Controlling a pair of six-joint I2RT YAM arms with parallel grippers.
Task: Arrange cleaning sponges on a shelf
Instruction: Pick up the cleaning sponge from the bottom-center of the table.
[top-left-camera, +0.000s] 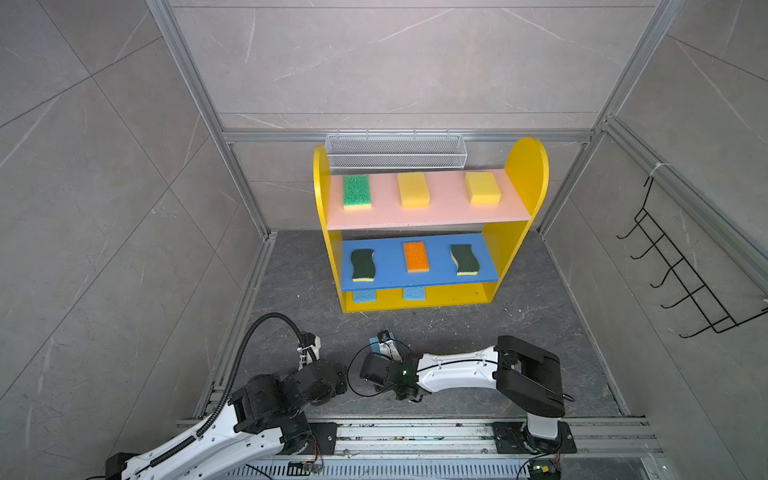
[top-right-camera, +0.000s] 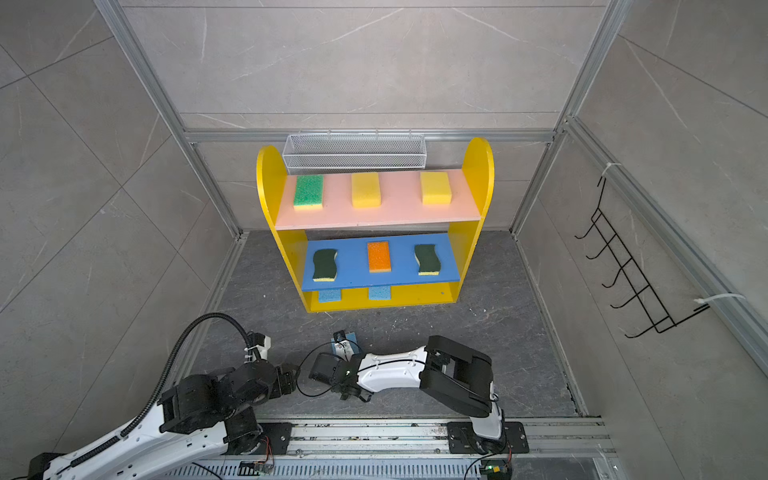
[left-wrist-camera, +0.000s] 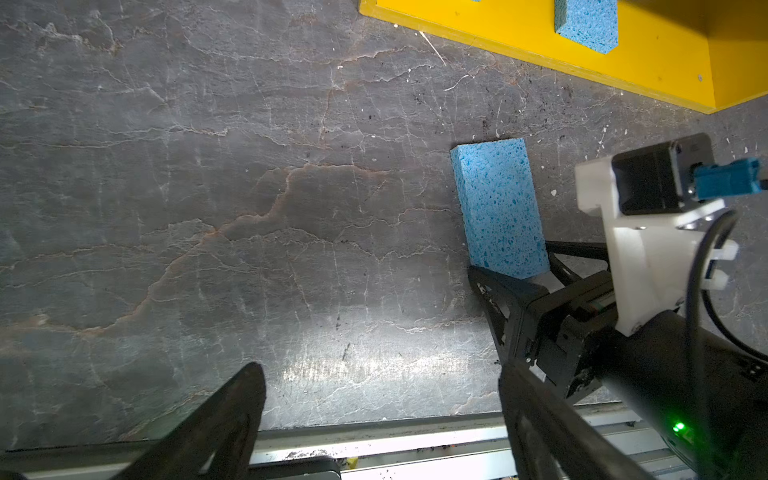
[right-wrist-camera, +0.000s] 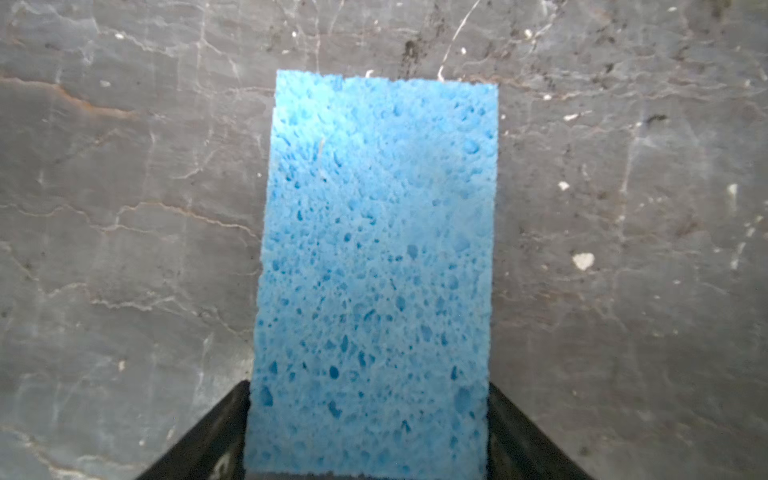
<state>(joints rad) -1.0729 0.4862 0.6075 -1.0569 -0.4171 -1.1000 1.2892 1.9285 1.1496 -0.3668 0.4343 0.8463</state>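
Sponges number nine, and you can count them all only in the top views. On the shelf (top-left-camera: 528, 166), ahead of both grippers, three sit on the pink board (top-left-camera: 436, 214): one green-topped sponge (top-left-camera: 356, 191), one yellow block (top-left-camera: 413, 190) and a second yellow block (top-left-camera: 483, 188). Three more lie on the blue board (top-left-camera: 440, 268): an orange-topped sponge (top-left-camera: 416, 256) between one wavy dark-green sponge (top-left-camera: 363, 264) and another wavy sponge (top-left-camera: 465, 259). Two light-blue sponges (top-left-camera: 365, 296) (top-left-camera: 414, 293) poke out on the yellow base (top-left-camera: 457, 297).

The ninth sponge (right-wrist-camera: 374, 249), also light blue, lies flat on the dark floor (right-wrist-camera: 124, 208) between the fingers of your right gripper (right-wrist-camera: 369, 390). Only the right wrist view shows this closely: a black finger stands against each long edge with no gap visible. You cannot tell whether they are squeezing it.

The left wrist view shows your left gripper (left-wrist-camera: 382, 374). Its jaws are spread wide over bare floor with nothing between them, just beside the right gripper.

One white mesh basket (top-left-camera: 395, 151) and one black hook rack (top-left-camera: 681, 266) appear in the top views alone.
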